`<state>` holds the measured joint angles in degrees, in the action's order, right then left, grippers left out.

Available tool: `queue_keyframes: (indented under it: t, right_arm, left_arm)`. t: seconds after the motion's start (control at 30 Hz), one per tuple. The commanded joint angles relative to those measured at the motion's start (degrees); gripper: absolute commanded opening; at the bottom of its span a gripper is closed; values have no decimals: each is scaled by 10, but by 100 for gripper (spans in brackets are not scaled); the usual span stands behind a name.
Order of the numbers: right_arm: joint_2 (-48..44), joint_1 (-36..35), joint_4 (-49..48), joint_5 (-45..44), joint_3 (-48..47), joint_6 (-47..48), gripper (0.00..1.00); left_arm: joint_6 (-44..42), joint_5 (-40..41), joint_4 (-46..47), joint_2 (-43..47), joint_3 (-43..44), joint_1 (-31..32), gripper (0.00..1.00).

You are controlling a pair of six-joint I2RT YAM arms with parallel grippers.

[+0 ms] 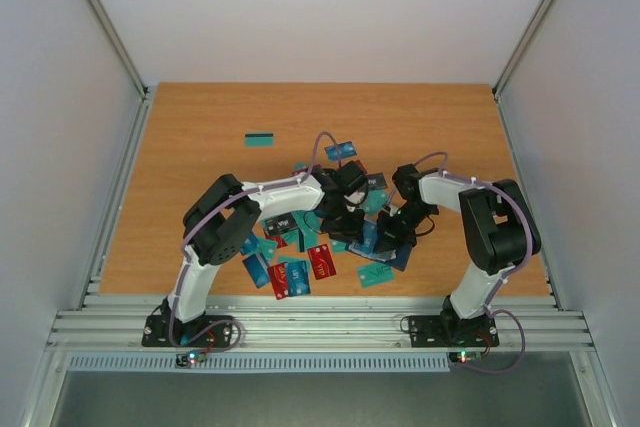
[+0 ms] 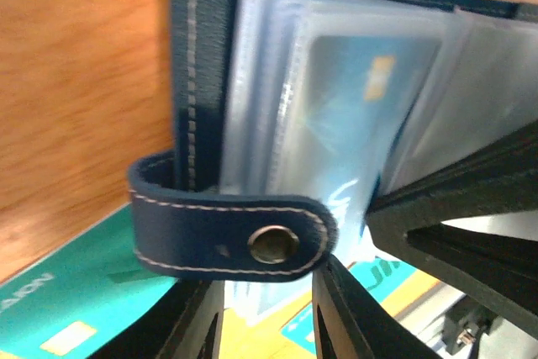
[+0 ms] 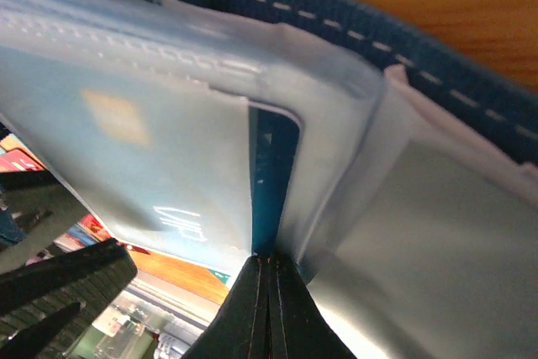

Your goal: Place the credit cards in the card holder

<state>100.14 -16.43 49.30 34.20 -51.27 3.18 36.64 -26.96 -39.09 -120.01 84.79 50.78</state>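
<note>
Dark navy folding card holder (image 2: 187, 81), open at centre-right overhead; its clear sleeves (image 2: 261, 73) look floppy, so take the stiffer cover. The right hand (image 3: 265, 292) is pinched shut on a thin, slick clear plastic sleeve (image 3: 271, 182). The left hand (image 2: 267, 317) has its jaws apart at the holder's edge, grip unclear.

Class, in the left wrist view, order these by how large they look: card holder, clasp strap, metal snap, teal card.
1. card holder
2. clasp strap and teal card: these look alike, and the card is partly hidden, so they are left unranked
3. metal snap
</note>
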Motion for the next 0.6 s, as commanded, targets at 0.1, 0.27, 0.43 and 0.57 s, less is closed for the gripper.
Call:
queue_keyframes:
  t: [0.1,0.27,0.43,0.57]
  right_arm:
    - [37,-5,-39,-47,19,10,1]
    - [40,-5,-37,-51,19,13,1]
    - [51,-5,-39,-51,18,15,1]
    - [55,-5,-40,-53,19,16,1]
  left_arm:
    - [-20,31,-19,11,5,2,32]
    - [-19,6,2,8,6,2,33]
    - [-20,29,-21,17,18,2,33]
    - [-20,53,-30,45,14,2,35]
